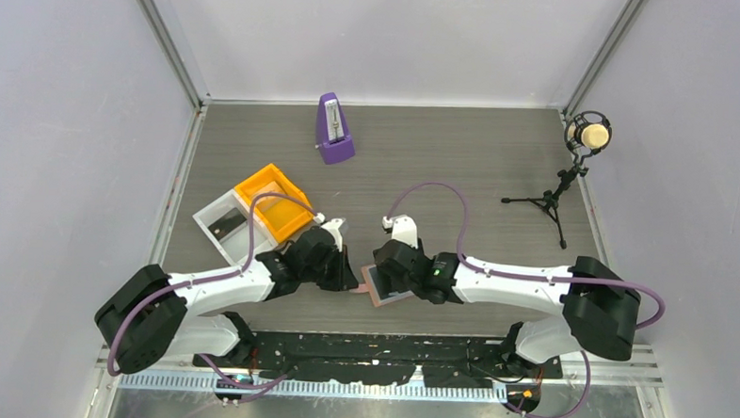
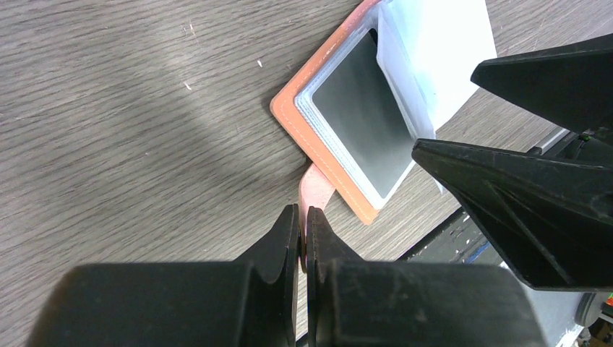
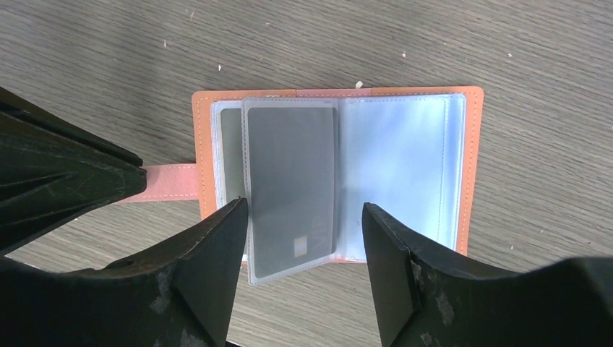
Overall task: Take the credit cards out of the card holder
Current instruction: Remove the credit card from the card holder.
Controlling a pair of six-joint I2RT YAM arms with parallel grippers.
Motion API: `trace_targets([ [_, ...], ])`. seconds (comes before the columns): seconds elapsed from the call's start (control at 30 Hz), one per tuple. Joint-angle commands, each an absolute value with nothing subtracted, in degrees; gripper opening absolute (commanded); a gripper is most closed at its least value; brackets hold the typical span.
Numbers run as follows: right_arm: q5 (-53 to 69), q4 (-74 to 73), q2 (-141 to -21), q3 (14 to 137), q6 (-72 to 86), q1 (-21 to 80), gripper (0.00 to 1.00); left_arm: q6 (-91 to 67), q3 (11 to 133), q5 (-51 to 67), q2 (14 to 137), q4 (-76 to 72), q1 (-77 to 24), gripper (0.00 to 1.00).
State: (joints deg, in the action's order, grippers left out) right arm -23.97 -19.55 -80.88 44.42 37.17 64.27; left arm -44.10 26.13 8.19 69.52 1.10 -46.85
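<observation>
surface: grey wood-grain table (image 1: 463,157)
holder: salmon leather-like bifold card holder (image 3: 473,144), spread open
card: dark grey flat credit card (image 3: 293,166), sleeved
left gripper (image 2: 303,228): clamped on holder's tab (image 2: 316,189)
right gripper (image 3: 303,210): wide, straddling card, empty

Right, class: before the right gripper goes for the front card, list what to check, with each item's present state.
1. Card holder lying open on the table: ok.
2. Left gripper shut on the side tab: ok.
3. Right gripper open over the front card: ok.
4. Front card free of its clear sleeve: not ok, it sits inside.
5. Right fingertips touching the sleeve: cannot tell.
</observation>
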Motion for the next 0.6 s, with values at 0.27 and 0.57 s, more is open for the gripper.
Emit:
trace_targets([
  [0.27,-27.43,-23.34,-73.43,41.34,38.19,62.97,0.66,-41.57,28.71,7.28,69.83,4.35,-46.67,0.0],
  [0.57,-31.31,-25.48,-65.08,35.15,37.85,61.38,0.65,-40.78,30.01,3.81,68.62,6.8,-46.68,0.0],
])
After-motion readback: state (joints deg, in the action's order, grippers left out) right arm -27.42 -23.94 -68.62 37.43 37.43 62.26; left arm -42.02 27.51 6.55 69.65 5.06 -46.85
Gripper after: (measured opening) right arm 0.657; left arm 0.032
